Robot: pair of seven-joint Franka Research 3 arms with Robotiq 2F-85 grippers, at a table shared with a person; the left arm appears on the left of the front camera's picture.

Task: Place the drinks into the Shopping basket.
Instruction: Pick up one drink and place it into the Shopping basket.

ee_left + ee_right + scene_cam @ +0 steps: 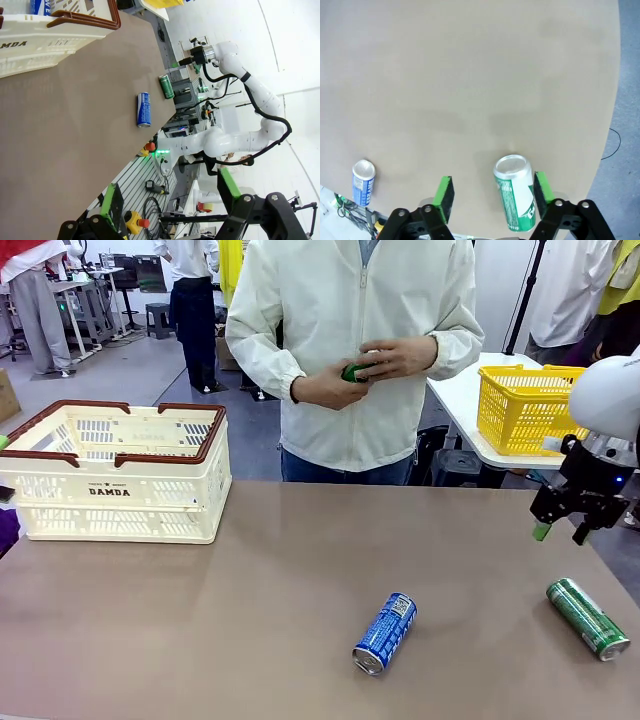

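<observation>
Person (pixel 350 320) clasping green can (pixel 352 372); blue can (pixel 385 632), second green can (pixel 587 618) lying on bench (pixel 250 620). Shopping basket (pixel 115 490) holding another blue can (pixel 40 6). Left claw (pixel 168 186), right claw (pixel 561 532) gaping, empty.

The Shopping basket (pixel 55 37) is cut off by the top and left edges of the left wrist view, and its print reads only "MDA". Inside it, a blue can (pixel 40 6) is cropped to a sliver. Across the table, to the right of the basket, the person's hands (pixel 385 365) cover most of a green item (pixel 352 372), too hidden to identify. The green can (pixel 515 192) has its lower end in view near the right gripper (pixel 493 185).
</observation>
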